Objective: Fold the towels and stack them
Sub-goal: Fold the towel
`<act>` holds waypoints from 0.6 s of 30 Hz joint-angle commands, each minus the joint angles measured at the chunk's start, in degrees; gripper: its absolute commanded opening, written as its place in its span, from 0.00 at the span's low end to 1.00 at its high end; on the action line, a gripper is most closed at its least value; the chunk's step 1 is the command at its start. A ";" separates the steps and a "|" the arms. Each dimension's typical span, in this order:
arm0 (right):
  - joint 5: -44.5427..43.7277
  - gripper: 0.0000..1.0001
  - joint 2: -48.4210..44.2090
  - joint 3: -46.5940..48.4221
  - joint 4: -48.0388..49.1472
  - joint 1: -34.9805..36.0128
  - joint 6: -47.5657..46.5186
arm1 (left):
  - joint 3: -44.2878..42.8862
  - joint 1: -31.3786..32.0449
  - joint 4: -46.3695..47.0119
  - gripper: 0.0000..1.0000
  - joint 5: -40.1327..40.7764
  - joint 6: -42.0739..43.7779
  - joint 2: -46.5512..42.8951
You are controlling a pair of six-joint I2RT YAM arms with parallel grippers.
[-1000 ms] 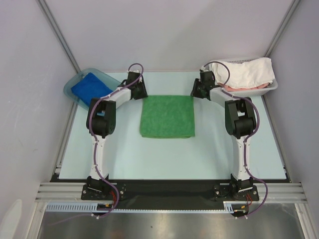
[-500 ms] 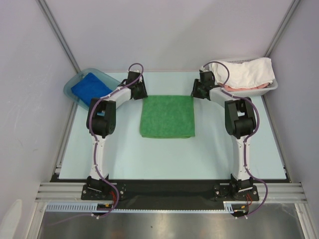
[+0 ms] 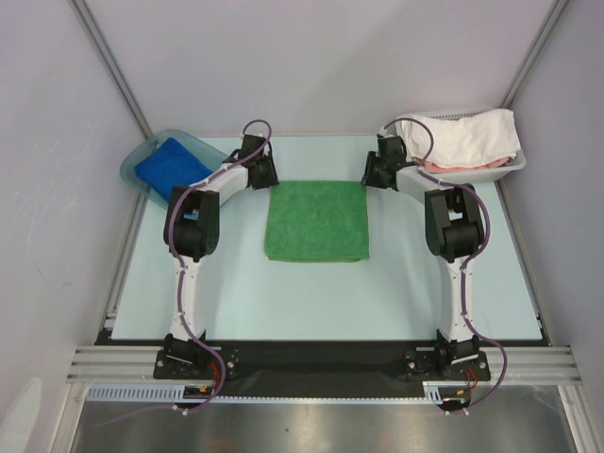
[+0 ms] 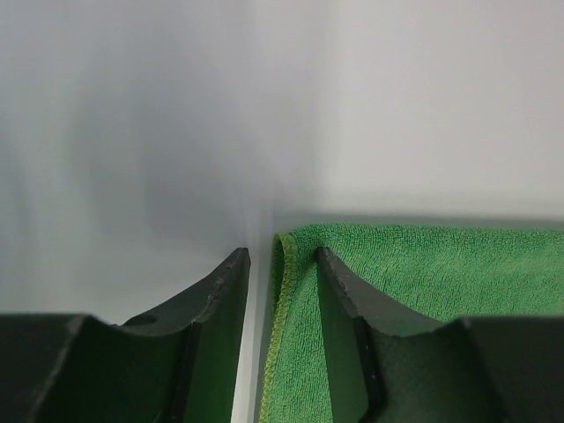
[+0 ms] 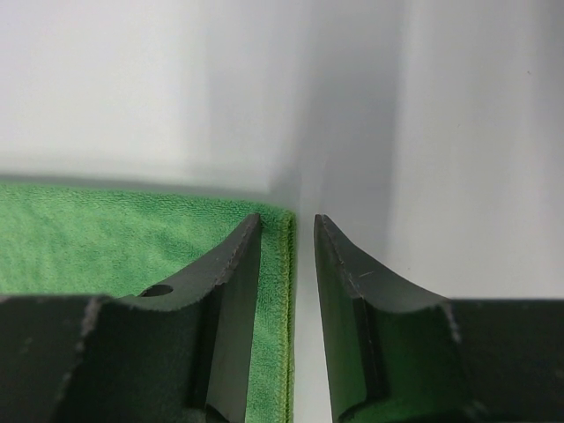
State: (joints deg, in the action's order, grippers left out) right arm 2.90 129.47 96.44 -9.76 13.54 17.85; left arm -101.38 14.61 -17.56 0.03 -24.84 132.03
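Nearest my bases the table [image 3: 311,297] lies bare, with open room in front of the green towel [image 3: 316,222] and down both its sides. The towel lies folded flat in the middle, its edges square to the table's. At its far left corner sits my left gripper [image 4: 282,256], jaws partly open. The hem runs up the gap between them unpinched, one finger over bare table and the other over the cloth. At the far right corner sits my right gripper [image 5: 304,218], jaws parted by a narrower gap and holding nothing, with the hem just beside the finger on the cloth side. Farther back on the left, a clear bluish tub [image 3: 132,162] holds the folded blue towel [image 3: 170,167]. On the right, a white basket [image 3: 500,170] holds a white cloth [image 3: 467,137] heaped over a pinkish item [image 3: 442,166].
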 commanded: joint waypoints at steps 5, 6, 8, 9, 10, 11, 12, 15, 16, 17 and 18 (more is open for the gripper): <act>0.27 0.36 0.00 -0.46 0.26 0.52 -1.06 | -0.92 -0.29 -3.09 0.41 -1.26 2.43 0.42; 0.53 0.37 0.17 -0.55 0.35 0.61 -1.15 | -1.70 -0.29 -3.44 0.41 -1.52 2.60 0.77; 0.44 0.36 0.69 -0.29 0.09 0.78 -1.23 | -2.15 -0.29 -4.06 0.40 -1.79 2.69 1.56; 0.44 0.36 0.87 -0.20 -0.08 0.70 -1.32 | -2.24 -0.29 -3.97 0.40 -2.05 2.69 1.57; 0.44 0.36 0.87 -0.12 0.00 0.78 -1.24 | -2.15 -0.29 -3.88 0.40 -2.14 2.69 1.83; 0.36 0.36 1.05 -0.03 0.00 0.87 -1.41 | -2.33 -0.29 -3.88 0.40 -2.49 2.69 2.00; 0.09 0.36 1.05 -0.03 -0.17 0.87 -1.50 | -2.68 -0.29 -4.06 0.40 -2.67 2.69 2.44; -0.35 0.36 1.49 0.67 -0.61 1.14 -1.76 | -3.47 -0.20 -4.67 0.38 -2.93 2.69 3.24; -0.61 0.36 1.66 0.76 -0.70 1.22 -1.76 | -3.64 -0.20 -4.67 0.37 -3.11 2.69 3.32; -0.78 0.36 1.84 1.29 -1.05 1.23 -2.02 | -3.65 -0.20 -4.67 0.37 -3.28 2.69 3.50; -0.96 0.36 2.01 1.46 -1.23 1.31 -2.03 | -3.73 -0.20 -4.67 0.36 -3.46 2.69 3.67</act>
State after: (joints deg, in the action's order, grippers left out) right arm 2.81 129.97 96.36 -10.09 14.35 16.99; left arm -103.83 14.55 -19.22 -1.83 -23.35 133.38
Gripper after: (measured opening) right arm 0.363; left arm 0.366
